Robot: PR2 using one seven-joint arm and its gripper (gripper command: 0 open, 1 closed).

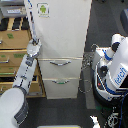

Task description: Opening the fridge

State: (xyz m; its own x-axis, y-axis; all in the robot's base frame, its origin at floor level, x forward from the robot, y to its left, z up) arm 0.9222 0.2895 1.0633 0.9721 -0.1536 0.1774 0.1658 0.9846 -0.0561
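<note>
The fridge [65,35] is a tall cream cabinet in the middle of the exterior view. A green-logo sticker [43,9] sits at the upper door's top left, and there are two lower drawers with curved silver handles [60,63]. A white vertical handle strip [32,22] runs down the door's left edge, angled a little away from the fridge body. My arm reaches up from the lower left. My gripper [34,46] sits at the low end of that strip and appears closed on it. The fingers are too small to make out clearly.
A tan wooden drawer cabinet [12,47] stands right beside the fridge on the exterior view's left, behind my arm. A second white robot with a blue label [114,70] and loose cables [86,75] stands on the exterior view's right. The floor is dark.
</note>
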